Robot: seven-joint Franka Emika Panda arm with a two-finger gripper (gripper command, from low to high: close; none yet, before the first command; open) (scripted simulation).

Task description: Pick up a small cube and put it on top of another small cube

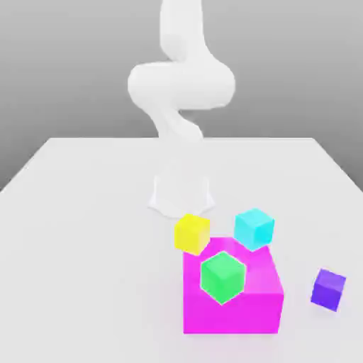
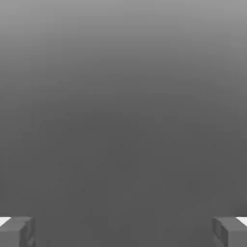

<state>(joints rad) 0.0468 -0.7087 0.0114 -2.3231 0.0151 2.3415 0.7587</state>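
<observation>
Sits alone on the white counter (image 1: 78, 234) toward the exterior view's right: the small cube (image 1: 329, 288), plain purple leaning to violet-blue, flat-coloured with no markings, its top face a shade lighter than its two visible sides. Matches the other small cubes in size and looks far smaller than the magenta block (image 1: 234, 305) beside it. Rests apart from that block, with a strip of bare counter between them, touching nothing else. Perched on the magenta block near its front corner: a green cube (image 1: 222, 276), turned edge-on toward the camera. On top of the block at its back edge, toward the arm: a yellow cube (image 1: 192, 233) at the block's back corner on the exterior view's left, and a cyan cube (image 1: 254, 228) a little to the exterior view's right of it. Further back rises the white arm (image 1: 181, 78) from its base (image 1: 181, 195), bent over well above the cubes. In the hand view, the tool (image 2: 123, 231) stands spread wide, one grey fingertip (image 2: 17, 231) at each lower corner of the picture, nothing between them, nothing gripped, plain grey ground ahead.
</observation>
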